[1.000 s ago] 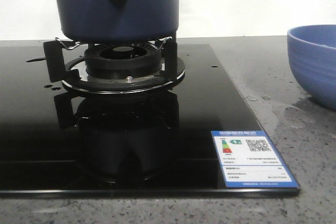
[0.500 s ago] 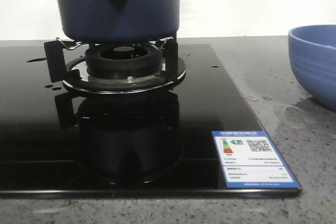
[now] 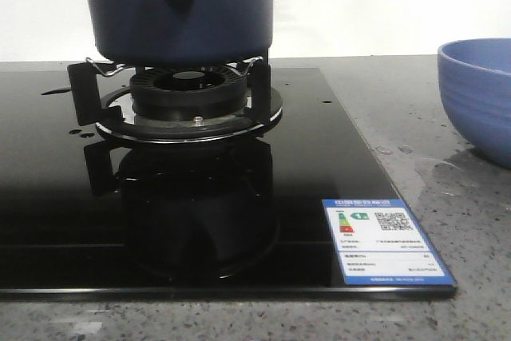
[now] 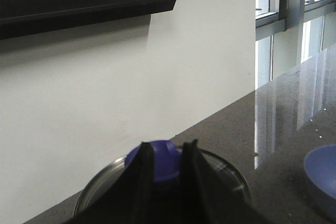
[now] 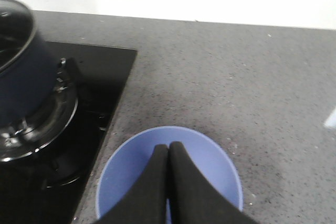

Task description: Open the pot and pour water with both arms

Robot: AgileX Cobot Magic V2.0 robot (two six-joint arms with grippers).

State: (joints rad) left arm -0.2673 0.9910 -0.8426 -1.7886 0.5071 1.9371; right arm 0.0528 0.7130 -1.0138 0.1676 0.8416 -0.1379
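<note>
Grey speckled worktop [image 3: 447,197], black glass hob [image 3: 319,149]; the pot [image 3: 180,9] is seated on the burner stand [image 3: 184,97]. Left hand [image 4: 167,174] is clamped on the lid knob [image 4: 160,161]. Right hand [image 5: 168,174] is shut and empty, over the bowl [image 5: 126,171]. Lid should be lifted straight up, kept level.

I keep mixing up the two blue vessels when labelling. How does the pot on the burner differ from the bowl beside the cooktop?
The pot is dark navy with straight sides; the bowl is lighter periwinkle with curved sides. The pot sits raised on the burner stand; the bowl rests directly on the grey counter. The pot has a handle stub with a round hole; the bowl shows none. Both are round and blue.
</note>
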